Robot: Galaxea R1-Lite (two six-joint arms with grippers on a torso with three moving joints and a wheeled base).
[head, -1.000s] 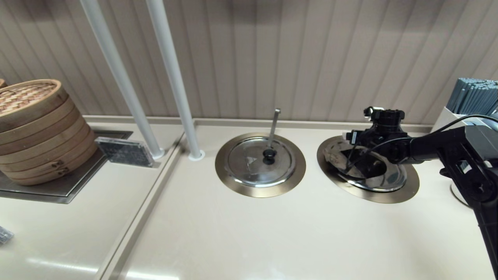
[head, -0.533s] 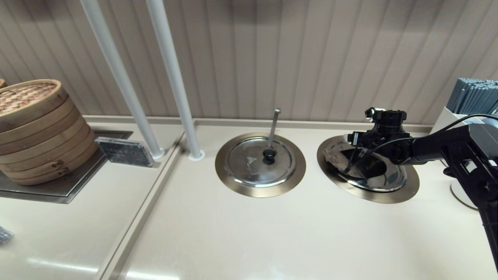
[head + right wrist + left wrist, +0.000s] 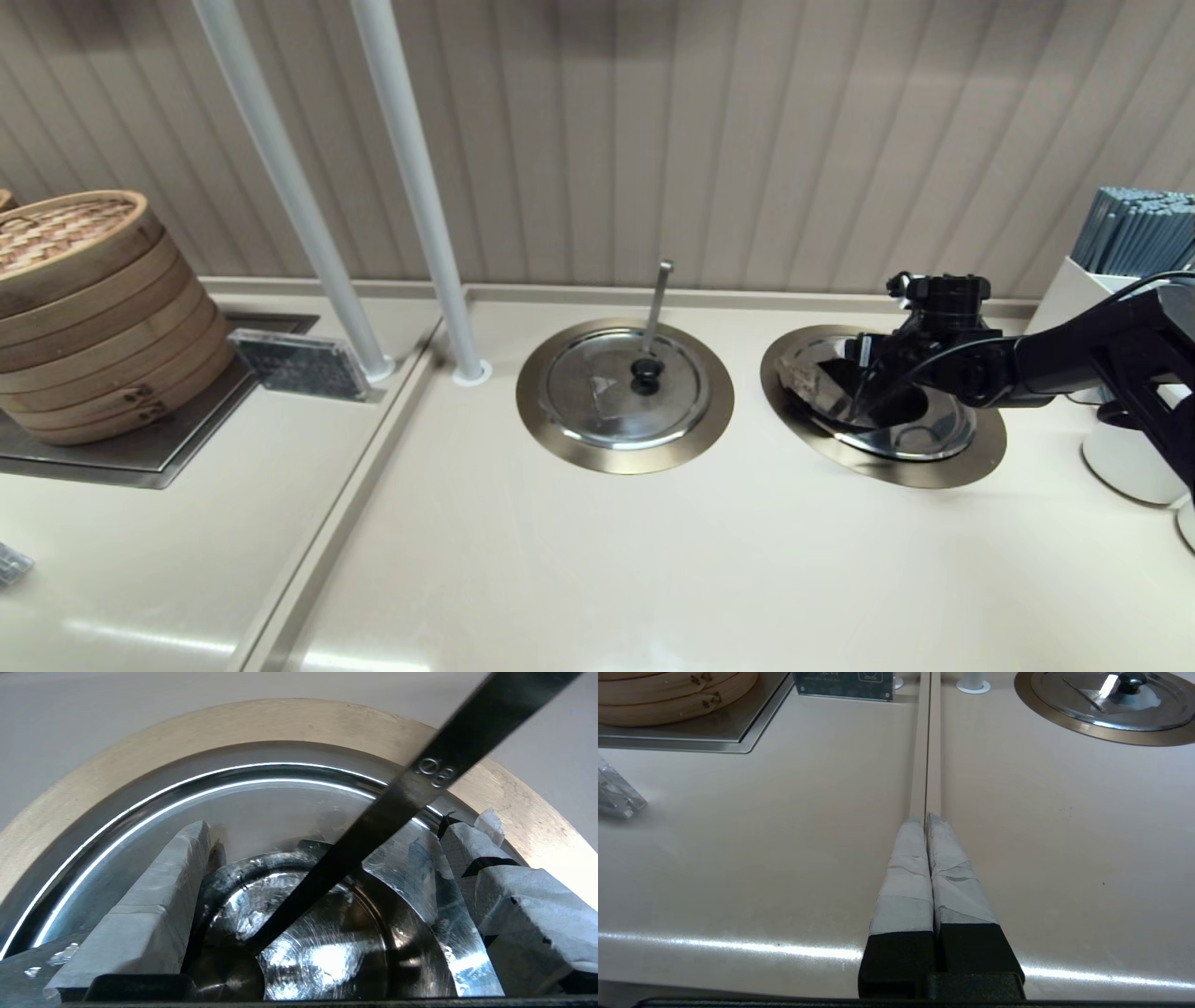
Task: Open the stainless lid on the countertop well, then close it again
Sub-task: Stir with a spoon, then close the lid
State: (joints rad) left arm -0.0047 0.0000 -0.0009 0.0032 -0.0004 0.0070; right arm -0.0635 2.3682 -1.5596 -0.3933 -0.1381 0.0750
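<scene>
Hovering over the stainless lid (image 3: 892, 411) — right gripper (image 3: 864, 397), fingers parted.

Right hand (image 3: 868, 387) hides the ladle's (image 3: 938, 434) handle.

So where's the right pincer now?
In the head view the right pincer is at the right-hand countertop well, open around the ladle's handle, right of the twin lid.

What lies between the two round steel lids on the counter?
In the head view, only their bronze rings and a strip of bare countertop separate the left lid from the stainless lid, where the right gripper is.
</scene>
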